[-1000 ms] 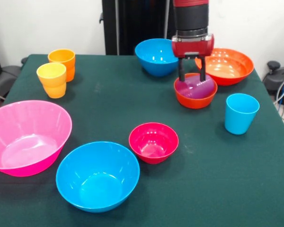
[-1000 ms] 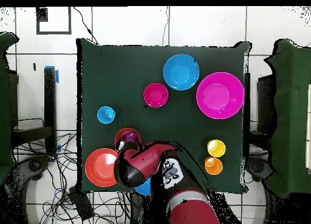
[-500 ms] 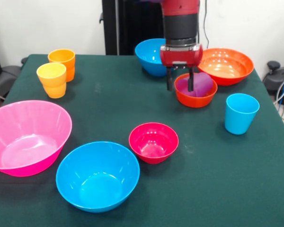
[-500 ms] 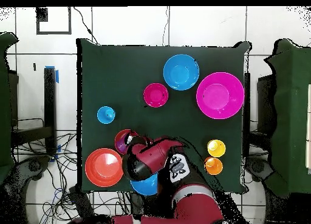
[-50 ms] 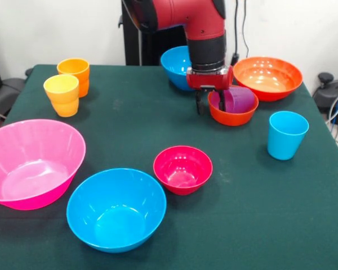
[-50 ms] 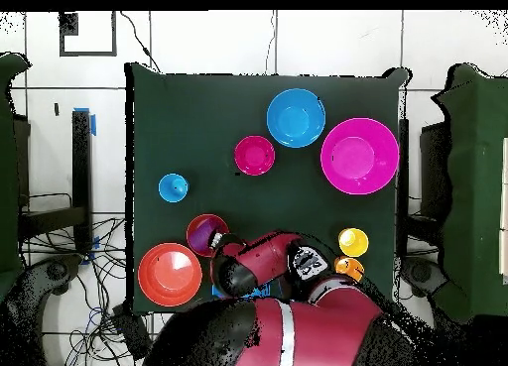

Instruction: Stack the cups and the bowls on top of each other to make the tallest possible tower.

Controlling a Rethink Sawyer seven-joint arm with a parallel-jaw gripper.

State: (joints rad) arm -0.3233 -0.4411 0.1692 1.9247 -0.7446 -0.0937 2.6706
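Note:
The tower is a translucent purple cup (image 5: 240, 100) lying tilted inside the small orange-red bowl (image 5: 232, 115), also seen from overhead as the same bowl (image 6: 207, 235). My gripper (image 5: 209, 103) hangs open just left of that bowl, its right finger over the bowl's left rim, holding nothing. The small magenta bowl (image 5: 182, 169) sits alone mid-table. A light blue cup (image 5: 286, 135) stands right of the tower. The yellow-orange cup (image 5: 62, 94) and the orange cup (image 5: 74, 72) stand together at the far left. In the overhead view the gripper shows at the arm's end.
A wide orange-red bowl (image 5: 267, 76) and a blue bowl (image 5: 177, 66) sit behind the tower, the arm crossing in front of the blue one. A second blue bowl (image 5: 116, 208) and the large pink bowl (image 5: 31, 162) sit at the near left.
The gripper has moved left off the purple cup, which stays in the small orange-red bowl. The arm has swung across in front of the back blue bowl.

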